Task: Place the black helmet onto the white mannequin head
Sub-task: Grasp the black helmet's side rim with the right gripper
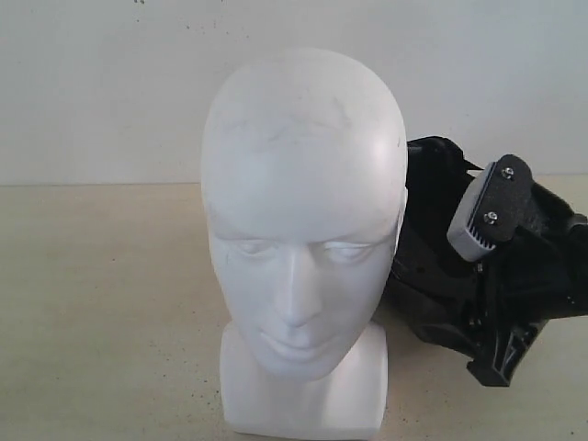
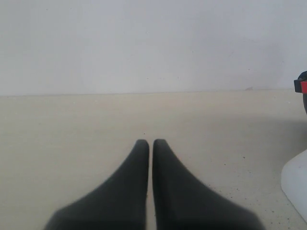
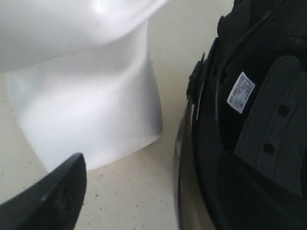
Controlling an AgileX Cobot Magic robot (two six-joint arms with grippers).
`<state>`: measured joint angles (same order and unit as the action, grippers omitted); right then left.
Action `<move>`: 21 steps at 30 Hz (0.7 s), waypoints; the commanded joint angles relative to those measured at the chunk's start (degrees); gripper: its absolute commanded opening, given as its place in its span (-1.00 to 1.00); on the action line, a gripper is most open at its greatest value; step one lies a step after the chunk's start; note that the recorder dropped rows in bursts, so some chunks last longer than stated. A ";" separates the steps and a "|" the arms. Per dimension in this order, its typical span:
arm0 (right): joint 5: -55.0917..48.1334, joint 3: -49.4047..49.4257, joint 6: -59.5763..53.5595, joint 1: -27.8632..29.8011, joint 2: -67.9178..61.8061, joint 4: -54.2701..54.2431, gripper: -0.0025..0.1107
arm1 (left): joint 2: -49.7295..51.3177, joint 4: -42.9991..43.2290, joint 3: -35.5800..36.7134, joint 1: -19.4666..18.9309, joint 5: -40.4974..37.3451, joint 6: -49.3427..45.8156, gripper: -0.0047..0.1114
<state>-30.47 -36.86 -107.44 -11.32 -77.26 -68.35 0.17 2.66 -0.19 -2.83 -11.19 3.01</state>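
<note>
Student: Exterior view. Where do the task's things stand?

Tutor: White mannequin head [image 1: 303,211] upright on the surface [image 1: 101,303], face toward the camera. Black helmet [image 1: 423,230] just beside it and partly hidden behind it, on the right arm's side. Right claw [image 1: 487,220] close by the helmet, with one grey-padded finger showing. Crown bare, so the fitting is not yet done.

Student: Left wrist view?

Tutor: Left claw [image 2: 151,143] drawn together with only a hairline gap between the fingers, holding nothing. The head's base shows at the frame's edge, apart from the claw.

Student: Right wrist view?

Tutor: Helmet's padded inside faces the camera, just beside the head's neck. One finger [image 3: 48,201] stands far out to the side, clear of the rim; its mate is unseen. Judged spread wide and gripping nothing. The right arm is the nearer. The helmet would need taking at its rim and raising above the crown.
</note>
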 commanded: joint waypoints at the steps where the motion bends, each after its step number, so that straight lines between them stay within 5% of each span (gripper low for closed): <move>1: 1.16 0.26 -13.72 -0.04 -2.01 -12.02 0.31 | -0.17 -0.27 0.19 0.01 0.77 -0.09 -0.84; 13: 8.38 -3.80 -14.25 -0.04 -10.29 -12.52 0.27 | -0.17 -0.27 0.19 0.01 0.77 -0.09 -0.84; 21: 9.28 -3.80 -10.80 -0.04 -11.43 -7.80 -0.46 | -0.17 -0.27 0.19 0.01 0.77 -0.09 -0.84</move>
<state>-22.02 -40.47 -120.47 -11.40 -88.82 -77.05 0.17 2.66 -0.19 -2.83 -11.19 3.01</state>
